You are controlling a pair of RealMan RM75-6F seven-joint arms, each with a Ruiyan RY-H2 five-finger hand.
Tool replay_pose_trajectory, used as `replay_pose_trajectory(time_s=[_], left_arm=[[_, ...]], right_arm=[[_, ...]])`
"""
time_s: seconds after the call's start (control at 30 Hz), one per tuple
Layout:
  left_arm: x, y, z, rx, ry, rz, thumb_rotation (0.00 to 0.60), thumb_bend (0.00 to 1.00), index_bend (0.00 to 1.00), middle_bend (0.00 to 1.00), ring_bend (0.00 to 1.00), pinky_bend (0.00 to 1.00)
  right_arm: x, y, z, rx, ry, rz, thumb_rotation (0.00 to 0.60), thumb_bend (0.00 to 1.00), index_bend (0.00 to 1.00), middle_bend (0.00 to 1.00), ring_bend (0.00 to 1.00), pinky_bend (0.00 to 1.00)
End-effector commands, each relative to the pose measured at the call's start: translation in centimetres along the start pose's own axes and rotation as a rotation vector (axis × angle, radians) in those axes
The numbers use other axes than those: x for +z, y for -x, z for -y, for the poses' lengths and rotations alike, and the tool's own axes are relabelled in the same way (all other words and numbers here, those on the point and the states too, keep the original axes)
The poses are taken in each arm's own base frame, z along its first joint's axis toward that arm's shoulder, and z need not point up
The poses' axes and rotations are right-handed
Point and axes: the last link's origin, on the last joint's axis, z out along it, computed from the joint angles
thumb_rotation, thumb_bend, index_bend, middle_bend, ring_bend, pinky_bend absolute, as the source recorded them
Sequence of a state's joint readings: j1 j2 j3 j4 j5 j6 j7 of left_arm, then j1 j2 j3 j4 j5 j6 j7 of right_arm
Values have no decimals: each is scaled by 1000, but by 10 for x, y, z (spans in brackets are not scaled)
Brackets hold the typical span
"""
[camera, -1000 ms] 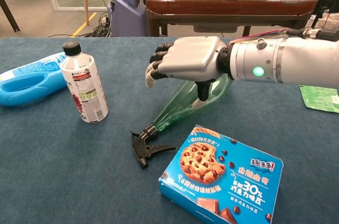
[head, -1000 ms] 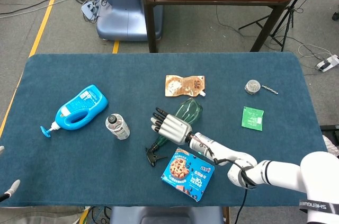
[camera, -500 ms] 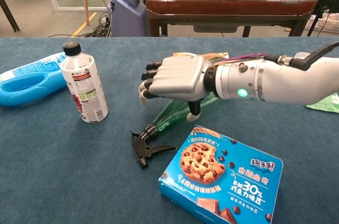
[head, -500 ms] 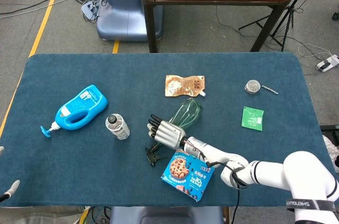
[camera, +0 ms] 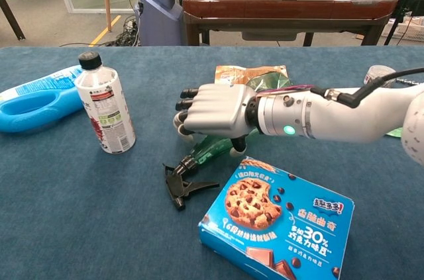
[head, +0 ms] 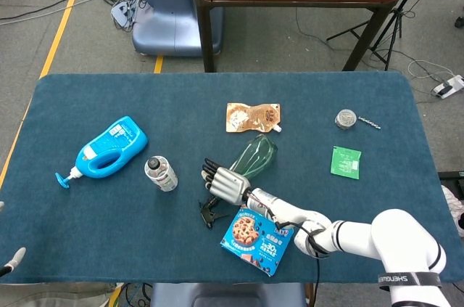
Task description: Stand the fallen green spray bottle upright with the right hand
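Translucent green plastic, the tapered spray bottle (camera: 211, 147) lies flat on the felted blue tabletop (camera: 79, 214), black trigger at 8 o'clock. The smooth grey right hand (camera: 212, 111) curls around its neck; whether it grips, I cannot tell.

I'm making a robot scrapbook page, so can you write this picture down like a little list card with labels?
table: dark blue cloth top
green spray bottle: lying on its side, black trigger pointing toward the robot
right hand: over the bottle's neck end, fingers curled; grip not clear
left hand: only fingertips show at the table's left edge
cookie box: lying flat, right beside the trigger
small white bottle: standing upright, black cap
blue pump bottle: lying down at the left
job: bottle not stood up yet
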State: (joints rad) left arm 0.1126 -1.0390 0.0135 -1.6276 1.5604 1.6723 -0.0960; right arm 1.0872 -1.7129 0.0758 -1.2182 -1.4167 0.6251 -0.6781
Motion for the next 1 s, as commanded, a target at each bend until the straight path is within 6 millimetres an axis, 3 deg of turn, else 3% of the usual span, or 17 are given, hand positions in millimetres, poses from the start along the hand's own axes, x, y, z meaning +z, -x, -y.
replay_pose_trajectory(time_s=[0.03, 0.23, 0.33, 0.63, 1.0], left_arm=[[0, 0, 1, 0, -2, -1, 600, 255, 69, 0, 56, 20], [-1, 0, 2, -1, -4, -5, 600, 255, 69, 0, 56, 20], [-2, -1, 2, -1, -3, -4, 600, 256, 69, 0, 56, 20], [0, 0, -1, -1, 9, -4, 600, 255, 69, 0, 56, 20], [3, 0, -6, -1, 25, 0, 600, 255, 69, 0, 56, 20]], right_arm=[[2, 1, 2, -12, 0, -2, 600, 208, 377, 188, 42, 21], [3, 2, -2, -3, 29, -16, 600, 320, 567, 279, 58, 21], [-1, 4, -10, 24, 62, -19, 600, 338, 602, 302, 74, 21], [-27, 2, -46, 151, 184, -70, 600, 351, 651, 348, 116, 27], [-81, -13, -88, 529, 360, -251, 600, 350, 657, 360, 129, 35]])
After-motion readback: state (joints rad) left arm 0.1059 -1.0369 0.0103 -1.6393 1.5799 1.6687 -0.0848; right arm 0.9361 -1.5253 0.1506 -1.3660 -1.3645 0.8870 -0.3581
